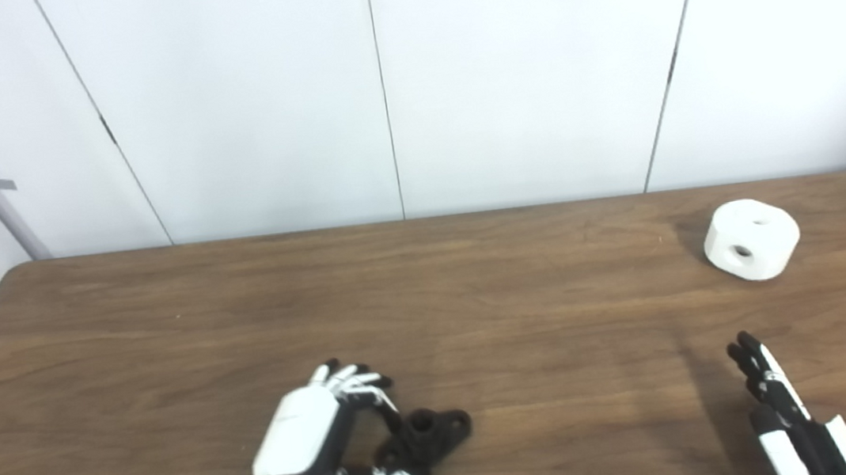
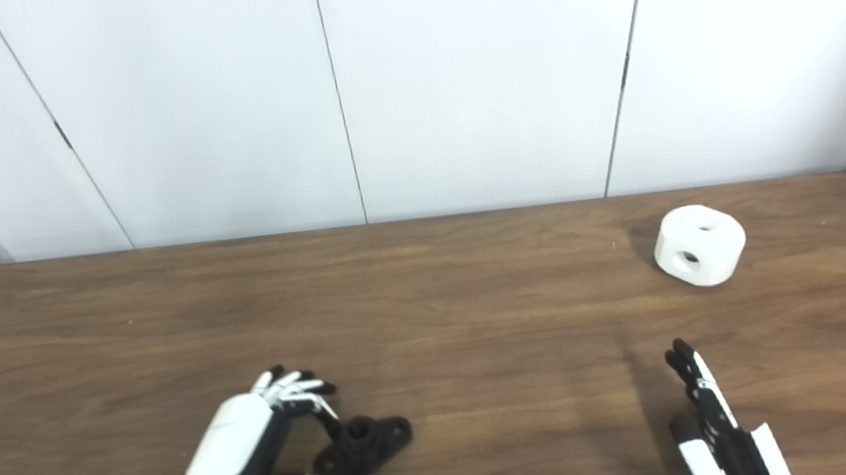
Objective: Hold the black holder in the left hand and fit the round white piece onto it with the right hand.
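Our left robot hand [image 1: 311,441] clamps the black holder [image 1: 430,436] at the counter's [image 1: 478,303] six o'clock; our right robot hand [image 1: 785,411] is spread apart, the round white piece [image 1: 751,239] at two o'clock.

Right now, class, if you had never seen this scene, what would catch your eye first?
First, the round white piece with holes, alone at the far right of the brown wooden table. Next, near the front left, the left hand curled around the black holder. The right hand waits at the bottom right, fingers straight, holding nothing.

One black holder [image 1: 431,432] counted; one round white piece [image 1: 751,239] counted; two robot hands seen: left hand [image 1: 307,442], right hand [image 1: 784,413]; one bench [image 1: 431,308].
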Available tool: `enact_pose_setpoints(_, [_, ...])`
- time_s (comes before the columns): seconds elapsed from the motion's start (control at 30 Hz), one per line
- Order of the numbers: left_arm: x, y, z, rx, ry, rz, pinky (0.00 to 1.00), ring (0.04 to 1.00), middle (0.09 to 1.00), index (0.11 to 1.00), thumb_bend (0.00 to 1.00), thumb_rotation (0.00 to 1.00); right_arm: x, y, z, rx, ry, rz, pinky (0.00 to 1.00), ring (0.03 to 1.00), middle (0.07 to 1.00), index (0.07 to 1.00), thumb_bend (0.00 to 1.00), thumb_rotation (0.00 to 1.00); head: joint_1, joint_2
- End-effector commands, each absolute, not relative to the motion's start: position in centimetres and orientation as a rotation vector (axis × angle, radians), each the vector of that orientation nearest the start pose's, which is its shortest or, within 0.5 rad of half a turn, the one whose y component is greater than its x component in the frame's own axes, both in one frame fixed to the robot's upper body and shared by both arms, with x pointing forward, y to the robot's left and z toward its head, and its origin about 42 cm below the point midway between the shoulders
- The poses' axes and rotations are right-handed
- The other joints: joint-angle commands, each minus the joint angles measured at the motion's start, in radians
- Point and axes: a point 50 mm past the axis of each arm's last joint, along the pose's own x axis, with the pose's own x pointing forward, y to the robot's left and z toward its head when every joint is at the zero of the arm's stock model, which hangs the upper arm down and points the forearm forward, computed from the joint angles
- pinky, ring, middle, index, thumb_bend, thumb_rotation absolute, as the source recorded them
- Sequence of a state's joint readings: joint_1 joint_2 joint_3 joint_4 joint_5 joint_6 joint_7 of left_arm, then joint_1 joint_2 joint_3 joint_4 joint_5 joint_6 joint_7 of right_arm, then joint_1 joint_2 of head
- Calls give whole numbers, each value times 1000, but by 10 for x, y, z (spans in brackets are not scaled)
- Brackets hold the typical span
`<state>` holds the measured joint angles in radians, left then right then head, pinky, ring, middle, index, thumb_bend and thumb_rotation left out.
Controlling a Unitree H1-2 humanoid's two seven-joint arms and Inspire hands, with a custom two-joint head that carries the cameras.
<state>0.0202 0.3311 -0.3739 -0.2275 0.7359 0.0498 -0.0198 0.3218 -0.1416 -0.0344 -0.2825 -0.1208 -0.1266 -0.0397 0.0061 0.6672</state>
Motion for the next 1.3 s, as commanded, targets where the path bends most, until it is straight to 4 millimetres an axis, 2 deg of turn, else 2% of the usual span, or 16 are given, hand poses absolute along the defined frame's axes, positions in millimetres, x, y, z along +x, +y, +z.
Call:
enact_pose_setpoints(0.0, [249, 197, 138, 1029, -290, -382, 1000, 903, 798, 485, 522, 51, 180, -262, 127, -234, -158, -110, 1000, 984, 955, 968, 547, 1000, 0, 12])
enact_pose_setpoints(0.03, [248, 196, 138, 1031, -293, -387, 1000, 905, 798, 485, 522, 52, 180, -262, 127, -232, -158, -109, 1000, 985, 956, 969, 549, 1000, 0, 12])
enact_pose_setpoints(0.07, [247, 195, 138, 1031, -295, -392, 1000, 905, 799, 485, 522, 52, 180, -262, 128, -233, -158, -109, 1000, 985, 956, 969, 550, 1000, -2, 35])
enact_pose_setpoints(0.2, [243, 190, 140, 1025, -293, -422, 1000, 916, 805, 486, 522, 53, 183, -262, 134, -246, -165, -107, 1000, 983, 955, 968, 553, 1000, -4, 86])
enact_pose_setpoints(0.5, [241, 189, 142, 1014, -287, -419, 1000, 904, 805, 486, 522, 51, 186, -263, 144, -248, -158, -107, 1000, 968, 955, 976, 577, 1000, -2, 147])
enact_pose_setpoints(0.77, [242, 190, 143, 1027, -291, -422, 1000, 904, 801, 485, 522, 52, 188, -263, 145, -251, -158, -108, 1000, 964, 954, 978, 581, 1000, -2, 154])
enact_pose_setpoints(1.03, [242, 191, 139, 1030, -287, -426, 1000, 897, 796, 485, 522, 52, 188, -265, 145, -249, -162, -119, 1000, 966, 960, 976, 600, 993, -6, 131])
enact_pose_setpoints(1.13, [242, 192, 138, 1035, -287, -428, 1000, 897, 795, 485, 522, 52, 189, -267, 148, -251, -174, -126, 1000, 971, 964, 974, 601, 961, -8, 123])
enact_pose_setpoints(1.27, [243, 192, 136, 1039, -289, -431, 1000, 897, 794, 485, 522, 52, 197, -272, 162, -265, -207, -151, 991, 965, 963, 964, 589, 815, -22, 112])
